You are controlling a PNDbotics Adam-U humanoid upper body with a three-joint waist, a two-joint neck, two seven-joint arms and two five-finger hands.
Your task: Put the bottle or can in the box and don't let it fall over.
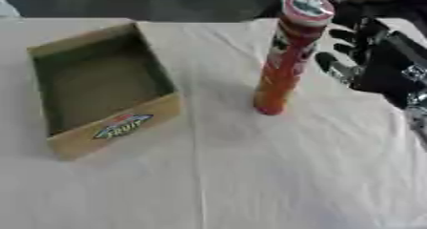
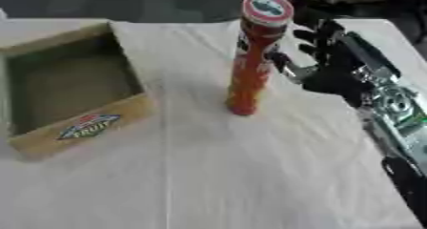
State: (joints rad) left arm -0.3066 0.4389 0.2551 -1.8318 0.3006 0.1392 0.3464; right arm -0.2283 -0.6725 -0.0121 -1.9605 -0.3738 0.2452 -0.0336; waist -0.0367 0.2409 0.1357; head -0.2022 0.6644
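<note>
A tall orange can (image 1: 288, 56) with a red-rimmed lid stands upright on the white cloth, right of centre. An open cardboard box (image 1: 100, 87) with a fruit label on its front wall sits to the left, with nothing inside. My right hand (image 2: 333, 68) hovers just right of the can, fingers spread and relaxed, close to its upper half but apart from it. My left hand shows in neither view.
The white cloth (image 1: 250, 175) covers the table and is wrinkled around the can. My right forearm (image 2: 392, 123) runs along the right edge. Dark objects lie beyond the table's far edge.
</note>
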